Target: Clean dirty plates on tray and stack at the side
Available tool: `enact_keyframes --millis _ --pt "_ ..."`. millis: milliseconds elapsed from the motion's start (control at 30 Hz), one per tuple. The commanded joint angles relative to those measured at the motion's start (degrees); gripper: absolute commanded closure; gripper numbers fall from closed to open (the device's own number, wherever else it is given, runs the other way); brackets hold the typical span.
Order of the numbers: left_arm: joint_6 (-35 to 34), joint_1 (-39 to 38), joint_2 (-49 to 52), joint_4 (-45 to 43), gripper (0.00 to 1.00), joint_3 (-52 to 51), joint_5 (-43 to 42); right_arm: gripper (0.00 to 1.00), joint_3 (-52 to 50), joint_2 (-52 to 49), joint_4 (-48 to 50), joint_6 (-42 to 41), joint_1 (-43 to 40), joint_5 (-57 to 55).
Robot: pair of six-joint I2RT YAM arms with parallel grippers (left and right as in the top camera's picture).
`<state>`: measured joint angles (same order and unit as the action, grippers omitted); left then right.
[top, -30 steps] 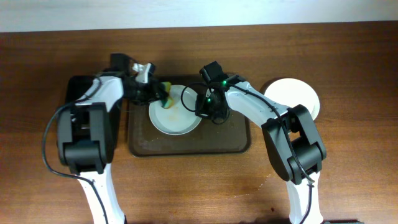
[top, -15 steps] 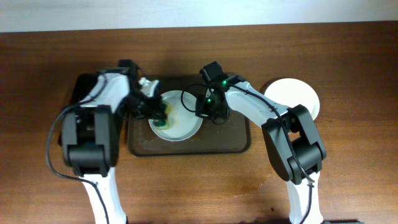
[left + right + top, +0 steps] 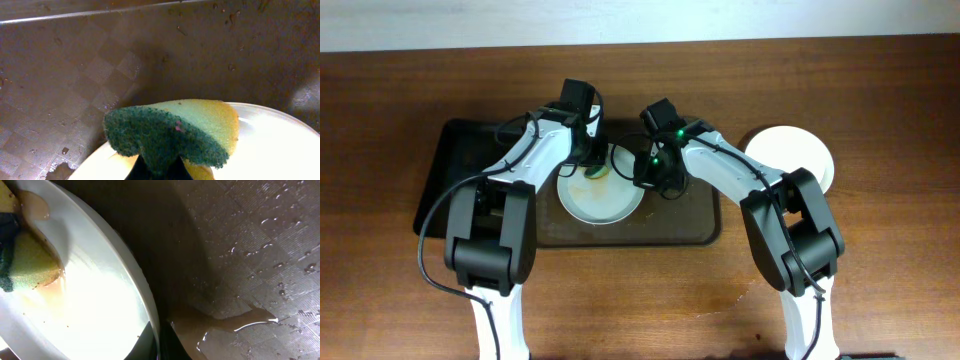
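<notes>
Step in hand: scrubbing of one dirty plate on the tray.

Left gripper [image 3: 592,163] is closed on a green-and-yellow sponge [image 3: 170,132], scouring face outward. The sponge rests on the inner face of the plate [image 3: 603,192], over an orange-brown smear.

Right gripper [image 3: 159,344] is clamped on the right rim of the same plate, one finger on each face, and steadies it.

The plate lies inside the dark-brown tray [image 3: 690,225], left of centre. Brown liquid [image 3: 225,325] is pooled on the wet tray floor beside the rim.

A second plate [image 3: 790,155] lies on the table [image 3: 880,270], well apart to the right of the tray. Whether more lie under it cannot be told.

Next move, as judged: sweep the sponge across the smeared zone under light pressure, with the rim grip unchanged. Lift the plate toward the side stack only once the surface shows white.
</notes>
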<state>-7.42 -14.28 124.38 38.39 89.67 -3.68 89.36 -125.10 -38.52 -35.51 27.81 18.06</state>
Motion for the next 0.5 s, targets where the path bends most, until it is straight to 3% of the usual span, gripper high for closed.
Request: enact_keyframes --millis 0,33,200,333,467 --pt "-0.7 1.8 5.0 10.9 1.0 -2.2 9.7 0.96 0.2 -1.2 -0.5 0.1 0.2 -0.7" --pt "-0.7 1.8 5.0 16.6 0.99 -2.2 9.7 0.96 0.2 -1.2 -0.5 0.1 0.2 -0.7" --pt "-0.6 1.8 5.0 26.5 1.0 -2.2 9.5 0.96 0.2 -1.2 -0.5 0.1 0.2 -0.7" --pt "4.0 1.8 5.0 21.7 0.99 -2.2 4.1 0.96 0.2 -1.2 -0.5 0.1 0.2 -0.7" --pt "8.3 1.8 5.0 12.5 0.99 -2.2 -13.0 0.96 0.2 -1.2 -0.5 0.1 0.2 -0.7"
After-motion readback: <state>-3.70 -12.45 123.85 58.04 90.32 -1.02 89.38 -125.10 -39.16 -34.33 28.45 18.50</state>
